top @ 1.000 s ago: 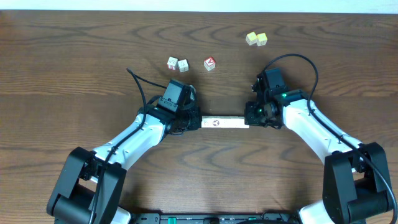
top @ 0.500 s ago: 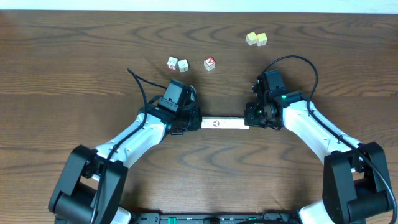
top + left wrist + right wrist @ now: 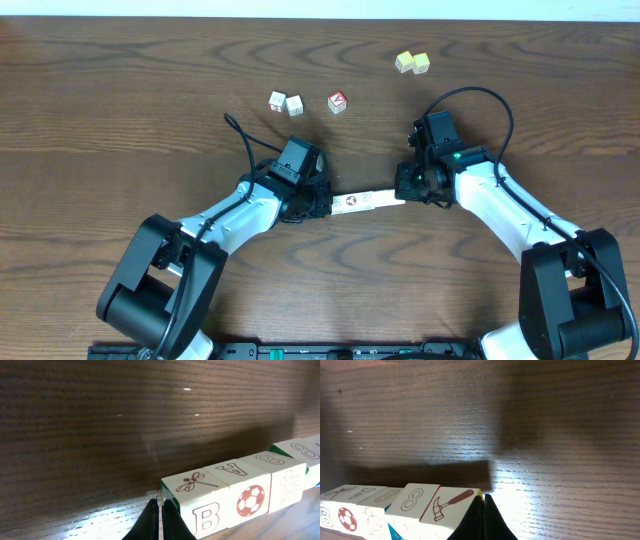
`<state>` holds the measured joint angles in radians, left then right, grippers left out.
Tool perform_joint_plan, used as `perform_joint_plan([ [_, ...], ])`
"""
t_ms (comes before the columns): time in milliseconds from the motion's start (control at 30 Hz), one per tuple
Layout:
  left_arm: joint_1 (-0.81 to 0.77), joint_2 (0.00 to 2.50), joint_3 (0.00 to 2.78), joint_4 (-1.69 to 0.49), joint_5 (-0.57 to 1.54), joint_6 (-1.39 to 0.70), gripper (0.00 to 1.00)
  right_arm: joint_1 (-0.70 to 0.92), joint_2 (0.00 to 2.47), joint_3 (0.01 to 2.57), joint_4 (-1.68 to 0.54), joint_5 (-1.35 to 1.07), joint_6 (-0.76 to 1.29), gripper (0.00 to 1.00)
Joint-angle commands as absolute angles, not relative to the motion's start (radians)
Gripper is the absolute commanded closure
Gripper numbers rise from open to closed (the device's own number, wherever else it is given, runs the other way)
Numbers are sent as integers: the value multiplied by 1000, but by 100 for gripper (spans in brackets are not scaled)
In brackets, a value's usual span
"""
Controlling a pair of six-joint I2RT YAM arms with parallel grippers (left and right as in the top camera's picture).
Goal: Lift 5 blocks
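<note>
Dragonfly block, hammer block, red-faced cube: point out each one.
Dragonfly block [image 3: 192, 481]: left wrist view, on its dragonfly face.
Hammer block [image 3: 451, 501]: right wrist view, on its hammer face.
Red-faced cube [image 3: 338, 101]: overhead view, on its red face.

Dark wood-grain table [image 3: 120, 120], pale wall strip along its far edge.

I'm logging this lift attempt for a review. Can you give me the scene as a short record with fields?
held item: row of picture blocks, squeezed from both ends
left end effector: shut, tips against the dragonfly block
right end effector: shut, tips against the hammer block
row height: seems off the table, its shadow lies apart
loose cubes: two whitish cubes, red-faced cube, two pale yellow cubes, beyond the arms
</note>
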<state>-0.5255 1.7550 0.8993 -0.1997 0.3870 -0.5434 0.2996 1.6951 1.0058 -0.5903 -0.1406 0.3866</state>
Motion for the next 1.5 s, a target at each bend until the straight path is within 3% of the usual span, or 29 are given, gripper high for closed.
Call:
perform_joint_plan([
  [0,-572,1756,962,-151,530,-548,93,347,1705,1014,-589,-374,403,99],
  [1467,-572,1756,962,-175,355,-506,93,348,1708,952,-564,-340,434,99],
])
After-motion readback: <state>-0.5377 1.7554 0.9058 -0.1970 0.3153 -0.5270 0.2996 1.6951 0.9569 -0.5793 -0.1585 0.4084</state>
